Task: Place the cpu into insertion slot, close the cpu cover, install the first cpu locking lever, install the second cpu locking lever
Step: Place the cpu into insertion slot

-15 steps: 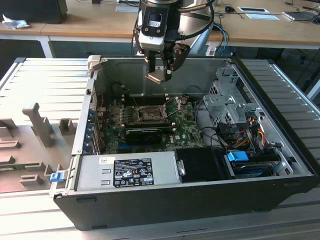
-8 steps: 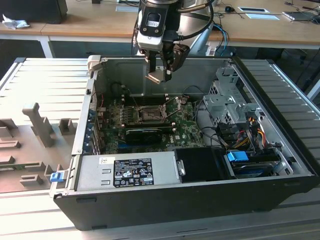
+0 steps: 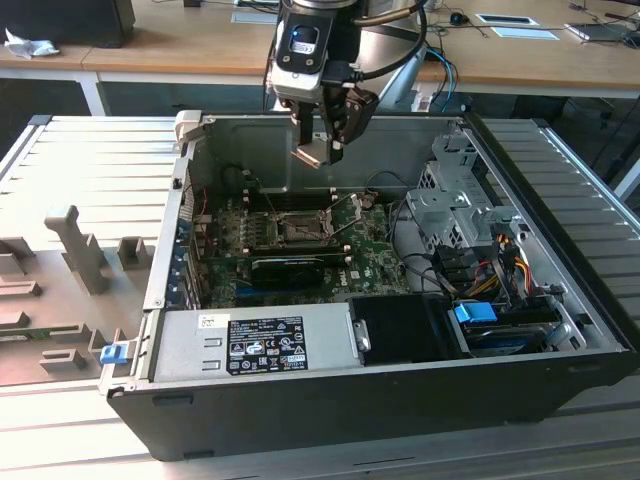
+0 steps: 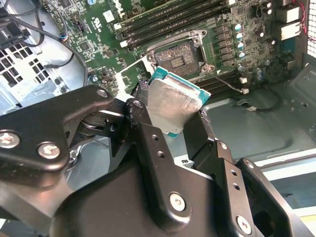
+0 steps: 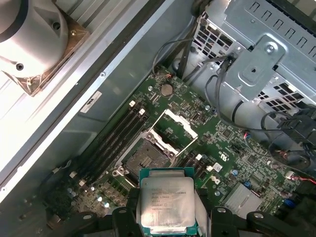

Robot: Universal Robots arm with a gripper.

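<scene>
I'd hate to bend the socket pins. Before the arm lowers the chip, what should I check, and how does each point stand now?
1. cpu clamped between the jaws: ok.
2. cpu cover swung up off the insertion slot: ok.
3. Slot free of loose objects: ok, as far as shows.
4. cpu straight above the slot: cannot tell.
5. cpu seated: not ok, held high above the board.
6. Corner marks matched to the slot: cannot tell.

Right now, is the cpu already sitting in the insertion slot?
No, the gripper holds the cpu in the air, apart from the open insertion slot.
</scene>
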